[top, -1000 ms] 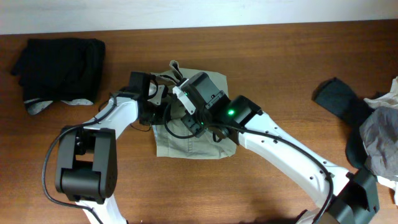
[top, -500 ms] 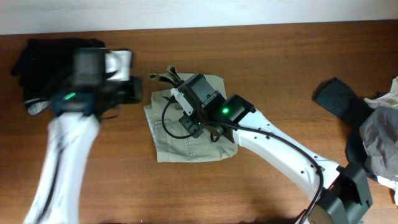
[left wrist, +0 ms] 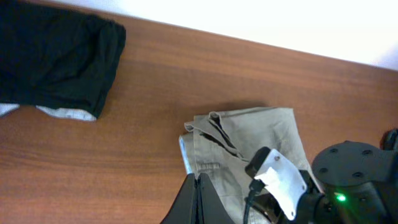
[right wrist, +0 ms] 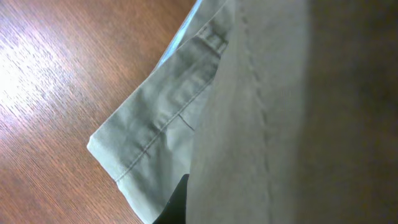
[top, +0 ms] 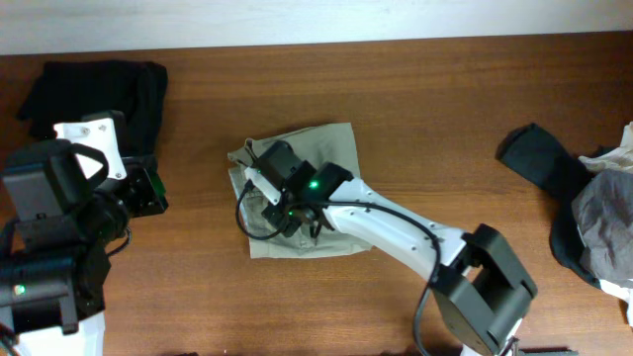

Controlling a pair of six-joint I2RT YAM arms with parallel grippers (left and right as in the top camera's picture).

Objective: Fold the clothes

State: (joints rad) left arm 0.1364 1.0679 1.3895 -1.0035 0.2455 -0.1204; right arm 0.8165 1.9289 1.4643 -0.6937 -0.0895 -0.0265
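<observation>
The pale khaki shorts [top: 321,222] lie folded in a rough square at the table's middle; they also show in the left wrist view [left wrist: 249,140]. My right gripper [top: 277,198] is a little above their left part. In the right wrist view one dark finger [right wrist: 177,202] shows against a close fold of the khaki cloth [right wrist: 168,118], which covers the other finger; the gripper looks shut on the cloth. My left gripper [left wrist: 199,199] is shut and empty, held high off the table to the left of the shorts [top: 148,190].
A black garment [top: 94,99] with a grey-white edge [top: 59,170] lies at the far left back, also in the left wrist view [left wrist: 53,59]. A dark teal garment [top: 539,158] and a grey-white one [top: 608,213] are heaped at the right edge.
My left arm has let go of the shorts and pulled away to the left. My right gripper has moved left and toward the near edge across the shorts, whose upper left part now lies flatter.
</observation>
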